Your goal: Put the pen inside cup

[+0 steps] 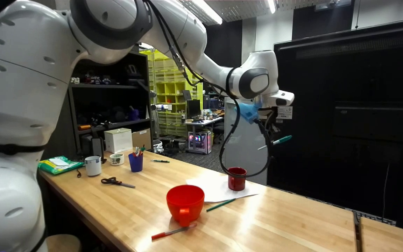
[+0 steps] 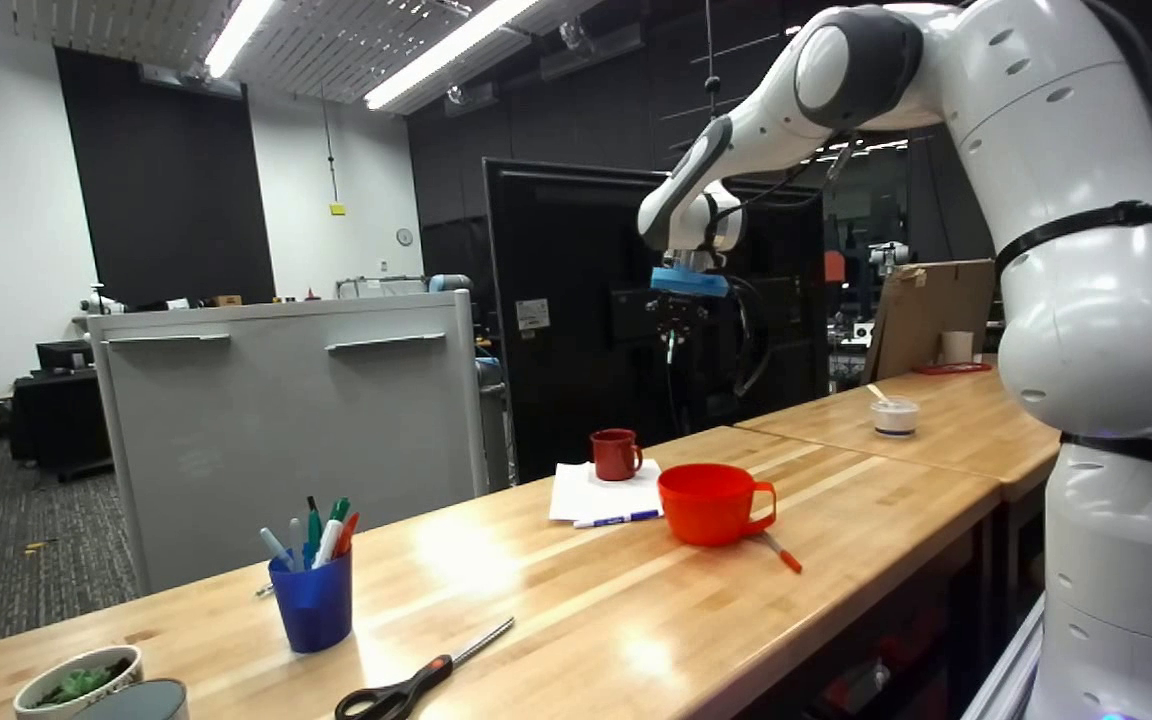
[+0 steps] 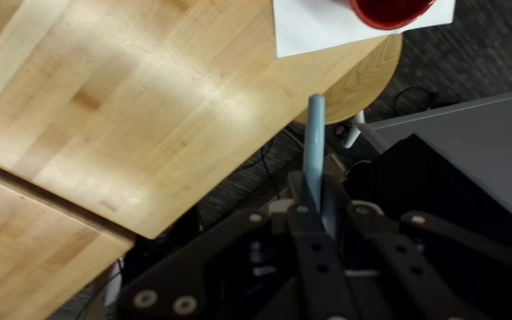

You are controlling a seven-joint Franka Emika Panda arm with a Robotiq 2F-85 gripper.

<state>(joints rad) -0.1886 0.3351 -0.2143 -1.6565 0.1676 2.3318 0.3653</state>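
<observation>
My gripper [image 1: 273, 135] is shut on the pen [image 1: 283, 139], high above the table. The pen has a green end and a pale body, and it lies tilted, nearly level, in an exterior view. In the wrist view its pale blue-grey end [image 3: 314, 138] sticks out past the fingertips [image 3: 319, 195]. The gripper [image 2: 674, 325] also shows small against the black screen in an exterior view. The dark blue cup [image 1: 136, 162] stands upright toward the table's other end, with several pens in it. It is large and near in an exterior view [image 2: 314, 605], and out of the wrist view.
A dark red cup [image 1: 237, 180] stands on white paper [image 1: 208, 189]. A wide red bowl [image 1: 185, 202] with a red pen [image 1: 168, 233] is nearer. Another pen [image 1: 220, 205] lies by the paper. Scissors [image 1: 117, 182] lie near the cup.
</observation>
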